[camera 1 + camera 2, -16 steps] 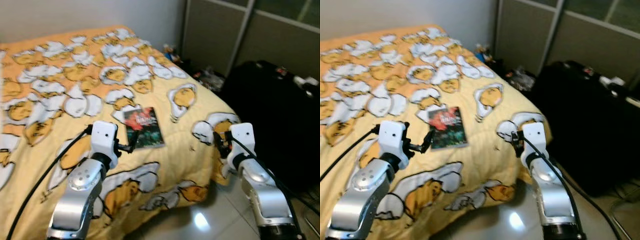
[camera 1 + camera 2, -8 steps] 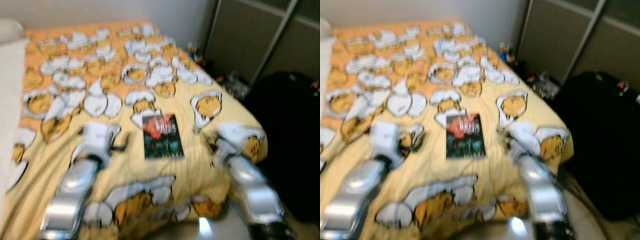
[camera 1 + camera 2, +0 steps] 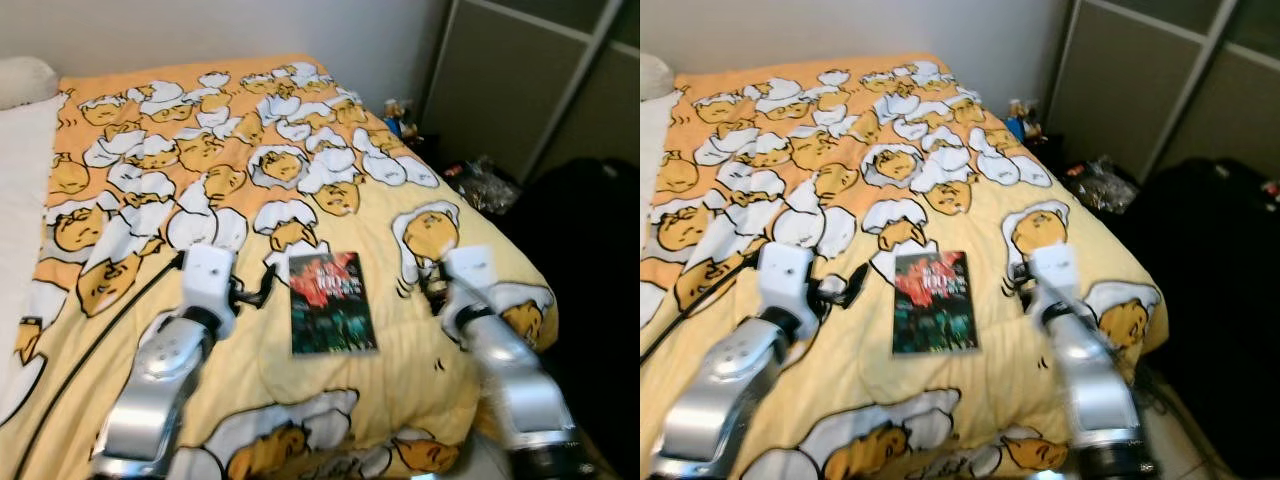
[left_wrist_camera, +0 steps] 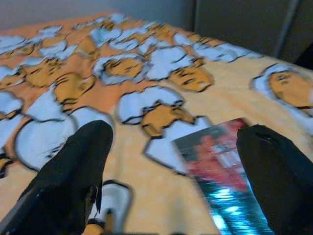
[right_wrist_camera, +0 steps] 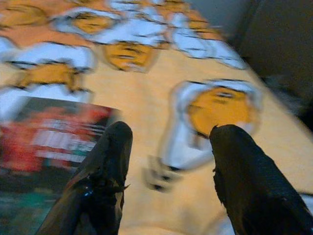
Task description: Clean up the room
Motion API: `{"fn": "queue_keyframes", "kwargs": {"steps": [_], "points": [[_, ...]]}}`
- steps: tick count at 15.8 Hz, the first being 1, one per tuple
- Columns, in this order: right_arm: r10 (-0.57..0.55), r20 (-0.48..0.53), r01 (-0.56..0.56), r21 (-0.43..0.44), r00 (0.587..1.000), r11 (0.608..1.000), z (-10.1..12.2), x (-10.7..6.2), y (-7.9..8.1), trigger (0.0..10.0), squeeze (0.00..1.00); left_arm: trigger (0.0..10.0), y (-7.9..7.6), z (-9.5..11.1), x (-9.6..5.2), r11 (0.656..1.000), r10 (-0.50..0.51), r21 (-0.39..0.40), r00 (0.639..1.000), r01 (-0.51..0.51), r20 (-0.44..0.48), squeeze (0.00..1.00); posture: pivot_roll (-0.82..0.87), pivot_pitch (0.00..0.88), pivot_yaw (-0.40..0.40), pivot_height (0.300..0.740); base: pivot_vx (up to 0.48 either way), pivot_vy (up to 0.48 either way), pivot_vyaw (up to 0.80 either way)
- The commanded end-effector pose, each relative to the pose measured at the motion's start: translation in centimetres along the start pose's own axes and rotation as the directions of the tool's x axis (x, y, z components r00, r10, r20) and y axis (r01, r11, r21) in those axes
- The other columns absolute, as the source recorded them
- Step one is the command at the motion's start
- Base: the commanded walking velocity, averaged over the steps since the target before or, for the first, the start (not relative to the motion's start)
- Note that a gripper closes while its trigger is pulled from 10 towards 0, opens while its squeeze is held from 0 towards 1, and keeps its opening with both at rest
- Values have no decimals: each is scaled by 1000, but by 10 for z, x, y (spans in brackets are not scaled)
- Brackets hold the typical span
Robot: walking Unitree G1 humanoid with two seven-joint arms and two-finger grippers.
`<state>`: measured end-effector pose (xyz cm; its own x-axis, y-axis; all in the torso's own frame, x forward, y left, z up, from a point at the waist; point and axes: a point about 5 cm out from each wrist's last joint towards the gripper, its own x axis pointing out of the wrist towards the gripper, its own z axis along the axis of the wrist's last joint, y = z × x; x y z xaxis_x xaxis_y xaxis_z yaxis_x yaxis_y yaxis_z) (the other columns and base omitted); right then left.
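A book [image 3: 331, 302] with a red and dark green cover lies flat on the yellow bedspread [image 3: 210, 150], printed with egg cartoons. My left gripper [image 3: 258, 290] is open, well above the cover just left of the book, which also appears as the book [image 4: 220, 171] between its fingers. My right gripper [image 3: 428, 285] is open on the book's right side, a short gap away, and the book [image 5: 44, 147] lies beside one finger.
A white pillow [image 3: 25, 80] and sheet lie at the bed's left. A large black bag [image 3: 590, 260] stands right of the bed. Clutter [image 3: 485, 180] sits on the floor by grey wardrobe doors [image 3: 530, 80]. The bed's near corner [image 3: 530, 330] drops off by my right arm.
The camera has swung left and closer, so more of the bed and the pillow show. My right gripper is now nearer the book, my left farther from it; both stay open.
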<state>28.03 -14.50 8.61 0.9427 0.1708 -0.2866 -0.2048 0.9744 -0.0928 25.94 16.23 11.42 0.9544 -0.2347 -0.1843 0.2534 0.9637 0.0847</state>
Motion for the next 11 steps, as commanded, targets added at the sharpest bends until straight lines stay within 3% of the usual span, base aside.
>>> {"fn": "queue_keyframes", "kwargs": {"steps": [1,3,4,5,6,7,10,11], "points": [[-22,-11,22,15,1000,1000,0,-2,-9,10000,0,10000,-3,3,1,1000,-13,6,1000,13,16,0,-77,0,-11,740,0,0,0],[-4,-42,7,63,999,998,-4,-2,-8,10000,0,10000,-7,3,0,999,-44,17,999,44,7,0,-80,0,-10,740,0,0,0],[44,-80,-28,194,996,981,-10,1,-5,10000,0,10000,-15,4,0,991,-126,41,992,127,-10,0,-79,0,-13,740,0,0,0],[69,-86,-44,257,994,965,-12,3,-4,10000,0,10000,-18,4,0,986,-158,50,987,159,-17,0,-76,0,-16,740,0,0,0],[105,-107,-68,304,989,950,-14,6,-2,10000,788,10000,-19,4,0,979,-188,71,982,190,-29,0,-73,0,-17,740,0,0,0],[219,-169,-143,376,961,915,-19,16,3,10000,1000,10000,-23,3,2,955,-274,100,959,280,-69,0,-60,0,-23,740,0,0,0],[328,-262,-170,486,908,857,-25,38,4,10000,1000,10000,-23,8,12,911,-374,133,919,390,-127,0,-46,0,-9,740,0,0,0],[318,-274,-153,489,908,858,-26,42,2,10000,1000,10000,-22,9,13,906,-386,131,913,402,-135,0,-46,0,-9,740,0,0,0]]}}
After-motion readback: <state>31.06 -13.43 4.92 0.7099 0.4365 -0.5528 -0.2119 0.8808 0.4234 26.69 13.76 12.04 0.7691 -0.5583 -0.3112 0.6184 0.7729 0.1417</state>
